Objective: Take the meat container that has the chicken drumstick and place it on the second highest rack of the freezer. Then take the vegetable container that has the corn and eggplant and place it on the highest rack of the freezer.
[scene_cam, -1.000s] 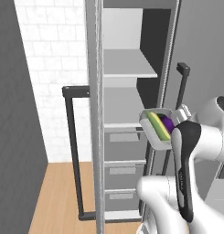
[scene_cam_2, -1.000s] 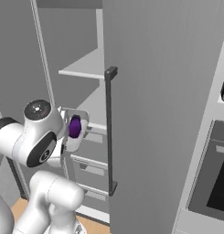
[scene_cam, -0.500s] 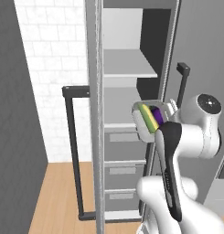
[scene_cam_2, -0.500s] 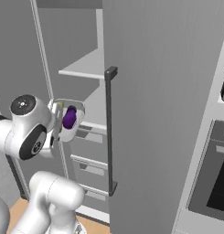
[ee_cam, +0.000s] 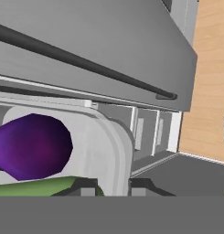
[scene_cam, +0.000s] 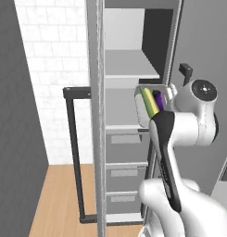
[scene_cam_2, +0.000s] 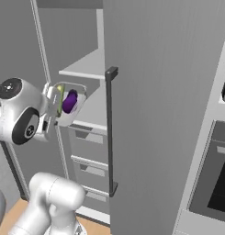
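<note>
One pale vegetable container [scene_cam: 149, 107], tipped steeply on edge with the corn [scene_cam: 148, 102] and eggplant [scene_cam: 158, 99] inside, hangs at the arm's end before the open freezer [scene_cam: 126, 111], level with its second shelf board, in the left base view. The right base view shows the gripper [scene_cam_2: 54, 106] apparently clamping the container's rim beside the black bar handle [scene_cam_2: 110, 133]. In the hand view, fingertips [ee_cam: 88, 187] straddle that rim, though the grip itself is partly hidden.
</note>
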### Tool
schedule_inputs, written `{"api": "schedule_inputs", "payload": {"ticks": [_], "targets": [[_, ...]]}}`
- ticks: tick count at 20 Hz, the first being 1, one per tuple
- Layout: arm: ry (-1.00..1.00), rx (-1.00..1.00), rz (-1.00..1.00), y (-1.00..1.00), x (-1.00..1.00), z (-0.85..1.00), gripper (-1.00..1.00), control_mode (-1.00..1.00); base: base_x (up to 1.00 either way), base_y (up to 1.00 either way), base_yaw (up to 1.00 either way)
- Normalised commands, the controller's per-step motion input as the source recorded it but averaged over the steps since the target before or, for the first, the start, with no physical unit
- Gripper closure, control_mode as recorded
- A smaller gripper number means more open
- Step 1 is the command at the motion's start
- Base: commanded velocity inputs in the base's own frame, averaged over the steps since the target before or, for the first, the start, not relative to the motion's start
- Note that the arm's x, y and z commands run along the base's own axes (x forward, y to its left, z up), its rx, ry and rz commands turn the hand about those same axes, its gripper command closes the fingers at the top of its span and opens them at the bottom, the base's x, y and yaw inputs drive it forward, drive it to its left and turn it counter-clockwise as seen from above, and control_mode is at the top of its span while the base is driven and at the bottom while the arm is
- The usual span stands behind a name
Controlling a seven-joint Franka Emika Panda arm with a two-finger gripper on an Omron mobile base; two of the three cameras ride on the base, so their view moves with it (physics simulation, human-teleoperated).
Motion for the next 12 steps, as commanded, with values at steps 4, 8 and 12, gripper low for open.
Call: {"api": "schedule_inputs", "payload": {"ticks": [4,8,12], "targets": [[0.05,0.0,-0.01,0.12,0.11,0.7,1.0,-1.0,0.0,0.0,0.0],[0.08,0.0,0.0,0.2,0.32,0.24,1.0,-1.0,0.0,0.0,0.0],[0.08,0.0,0.0,0.08,0.52,0.01,1.0,-1.0,0.0,0.0,0.0]]}}
